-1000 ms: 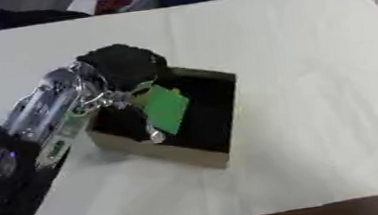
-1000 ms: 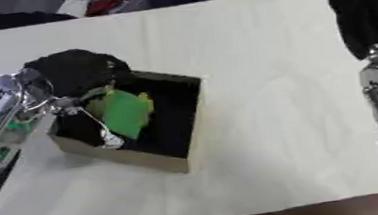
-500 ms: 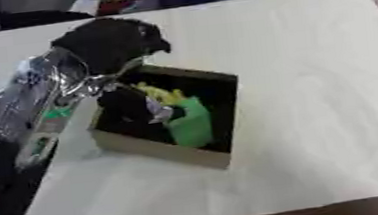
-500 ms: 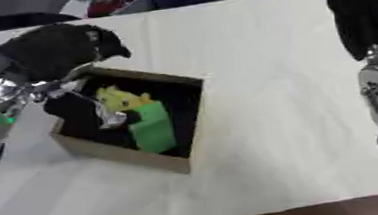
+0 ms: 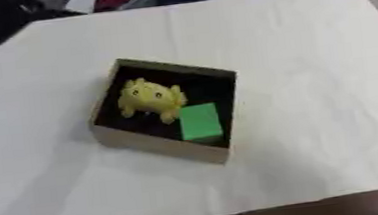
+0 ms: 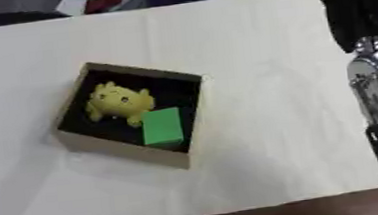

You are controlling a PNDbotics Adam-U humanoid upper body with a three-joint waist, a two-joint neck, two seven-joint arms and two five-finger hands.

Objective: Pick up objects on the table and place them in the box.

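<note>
Left eye view: box (image 5: 167, 147) at desk (image 5: 311, 66) centre holds 2 items, yellow plush toy (image 5: 149, 97) at its 10 o'clock side and green block (image 5: 199, 122) at 5 o'clock. No loose objects visible on the cloth; task looks complete. Hands: right arm (image 6: 374, 80) at 3 o'clock edge, hand partly seen; left hand's state cannot be told.

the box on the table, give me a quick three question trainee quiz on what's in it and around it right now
1. True or false: the yellow toy lies inside the box.
2. Which thing sits nearer the box's front wall? A) the green block B) the yellow toy
3. Fill in: the table is covered with a ____ cloth.

Key
1. True
2. A
3. White
</note>
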